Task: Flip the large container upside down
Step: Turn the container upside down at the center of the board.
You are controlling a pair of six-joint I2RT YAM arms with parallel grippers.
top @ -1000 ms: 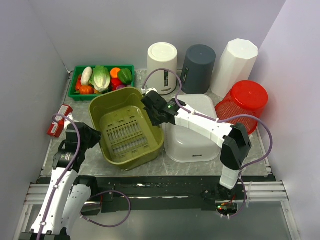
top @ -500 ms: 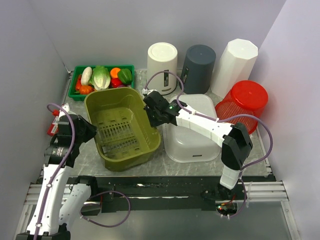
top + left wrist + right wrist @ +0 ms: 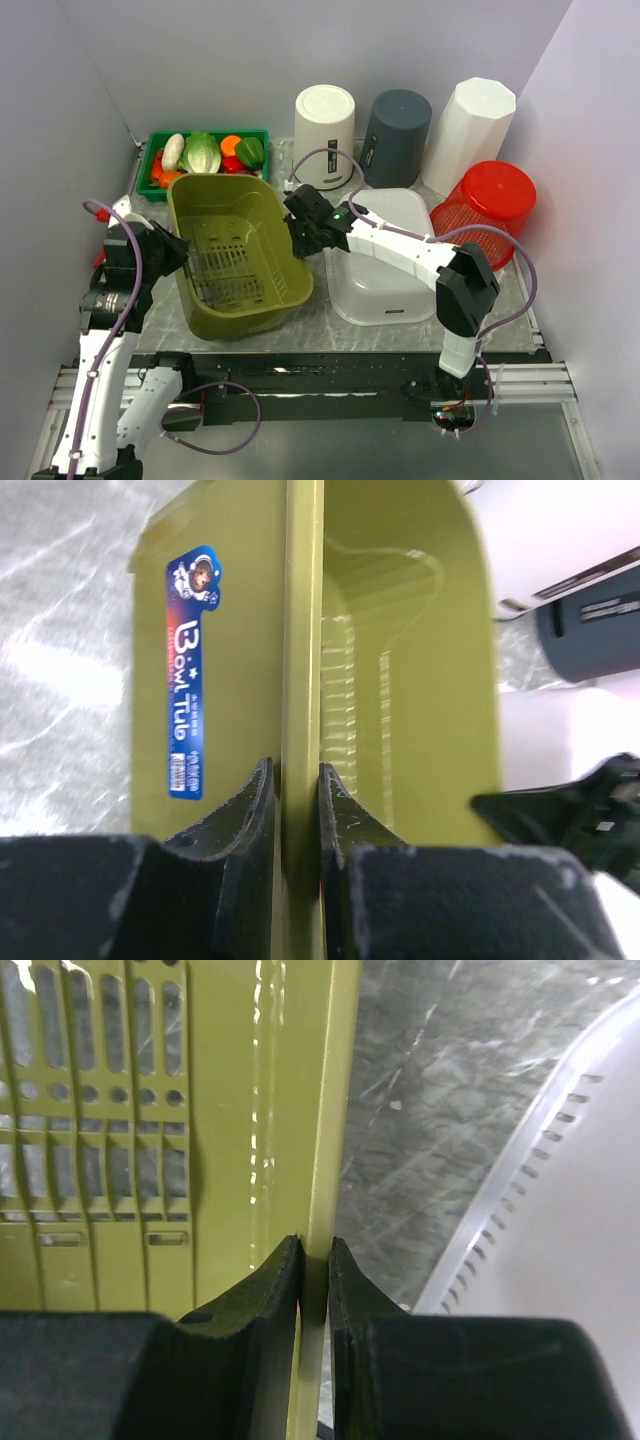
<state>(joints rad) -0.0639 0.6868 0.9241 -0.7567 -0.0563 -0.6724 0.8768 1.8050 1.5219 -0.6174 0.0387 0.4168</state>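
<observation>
Top external view shows the green container (image 3: pixel 240 262) tilted steeply at the near-left part of the table (image 3: pixel 330 325), between both arms. The left gripper (image 3: pixel 297 772) is closed tightly on its left rim. The right gripper (image 3: pixel 315 1248) pinches the right rim, just beside the white tub (image 3: pixel 385 260).

Plain pale walls (image 3: pixel 250 50) enclose a grey marbled table (image 3: pixel 320 328) left, far and right; lighting is soft and even.
</observation>
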